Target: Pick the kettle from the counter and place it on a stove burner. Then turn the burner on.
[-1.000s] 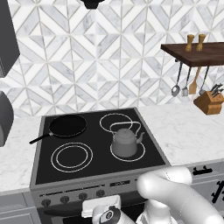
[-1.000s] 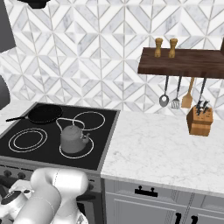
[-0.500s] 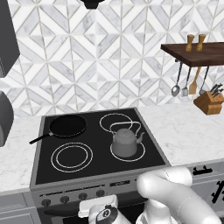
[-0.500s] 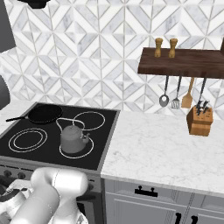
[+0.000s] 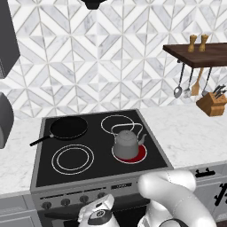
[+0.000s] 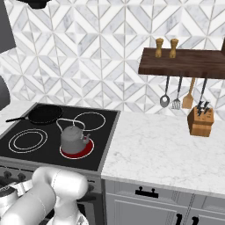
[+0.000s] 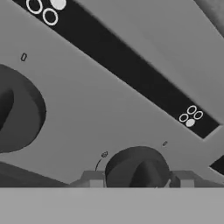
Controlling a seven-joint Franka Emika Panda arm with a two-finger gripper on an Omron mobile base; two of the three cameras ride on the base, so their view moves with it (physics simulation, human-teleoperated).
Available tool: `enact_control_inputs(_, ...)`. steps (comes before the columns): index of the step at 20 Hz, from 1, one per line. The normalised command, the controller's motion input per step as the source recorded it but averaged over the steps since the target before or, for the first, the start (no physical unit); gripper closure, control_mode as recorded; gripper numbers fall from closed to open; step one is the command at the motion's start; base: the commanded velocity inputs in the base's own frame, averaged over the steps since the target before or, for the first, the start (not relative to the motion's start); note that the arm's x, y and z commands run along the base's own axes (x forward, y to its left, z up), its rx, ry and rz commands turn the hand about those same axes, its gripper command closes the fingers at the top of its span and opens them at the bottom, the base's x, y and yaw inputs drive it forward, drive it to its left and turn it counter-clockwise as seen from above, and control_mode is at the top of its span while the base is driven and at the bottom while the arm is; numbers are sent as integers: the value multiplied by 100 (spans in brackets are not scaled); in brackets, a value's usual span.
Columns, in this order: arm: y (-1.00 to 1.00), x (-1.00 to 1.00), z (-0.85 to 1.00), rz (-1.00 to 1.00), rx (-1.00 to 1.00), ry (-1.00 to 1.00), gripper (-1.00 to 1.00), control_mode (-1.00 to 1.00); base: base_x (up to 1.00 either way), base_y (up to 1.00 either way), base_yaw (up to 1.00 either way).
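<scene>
Red glow rings the stove burner (image 5: 129, 153) under the kettle (image 5: 126, 143) — spout toward the counter (image 6: 167, 147). The gripper (image 7: 137, 180) sits low at the stove front, its fingertips (image 7: 92, 179) straddling a knob (image 7: 136, 167) (touching or not, I cannot tell) — the kettle lies up and behind.

Glossy white rounded arm (image 5: 177, 195), bulbous links, dark joint ring; small dark finger tips (image 7: 94, 178) on the hand.

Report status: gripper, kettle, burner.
Gripper at a stove knob, fingers either side. Kettle sits on front right burner, glowing red. Frying pan on back left ring, clear of it.
</scene>
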Motion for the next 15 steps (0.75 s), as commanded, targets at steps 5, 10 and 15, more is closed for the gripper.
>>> enact_control_inputs(5, 49, 7, 0, 18, -32, 21, 100, -100, 0, 0, 0)
enact_control_inputs(10, 46, 0, 0, 13, -25, 9, 100, -100, 0, 0, 0)
enact_control_inputs(15, 11, 0, 0, 2, -5, 4, 100, -100, 0, 0, 0)
